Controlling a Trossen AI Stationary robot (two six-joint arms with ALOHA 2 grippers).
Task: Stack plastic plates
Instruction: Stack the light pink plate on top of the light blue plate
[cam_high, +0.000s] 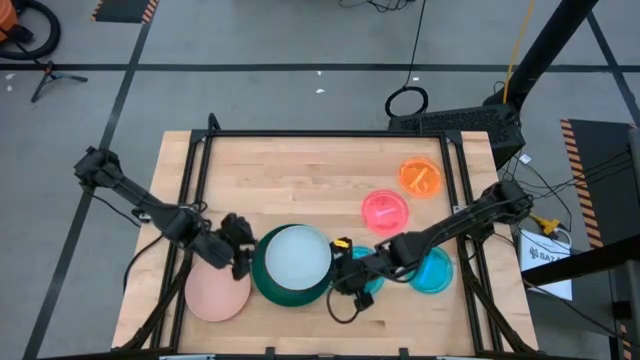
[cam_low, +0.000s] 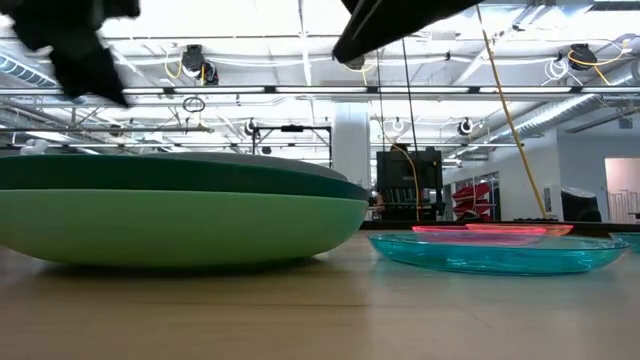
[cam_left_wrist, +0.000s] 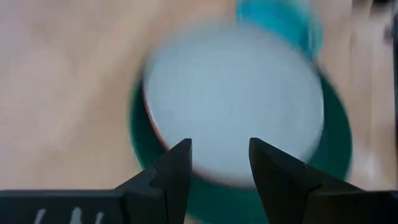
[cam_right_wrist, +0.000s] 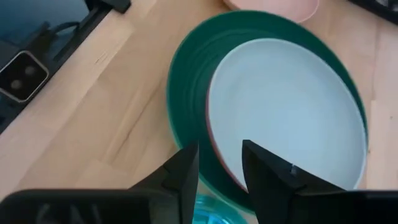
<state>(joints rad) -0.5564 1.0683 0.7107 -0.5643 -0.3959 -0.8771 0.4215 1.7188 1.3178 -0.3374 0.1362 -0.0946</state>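
A stack stands near the table's near edge: a pale blue plate (cam_high: 296, 256) on top, a rust orange rim (cam_right_wrist: 210, 142) under it, then a dark green plate (cam_high: 262, 282) and a light green plate (cam_low: 180, 225) on the wood. My left gripper (cam_high: 240, 258) hovers open over the stack's left edge (cam_left_wrist: 219, 144). My right gripper (cam_high: 346, 276) hovers open at the stack's right edge (cam_right_wrist: 219, 147), above a translucent blue plate (cam_high: 368, 282). A salmon pink plate (cam_high: 216, 292) lies left of the stack.
A second translucent blue plate (cam_high: 434, 272), a hot pink plate (cam_high: 385, 210) and a bright orange plate (cam_high: 420, 177) lie on the table's right half. Bare wood (cam_high: 290, 180) spreads over the far left part. A black frame (cam_high: 330, 134) borders the table.
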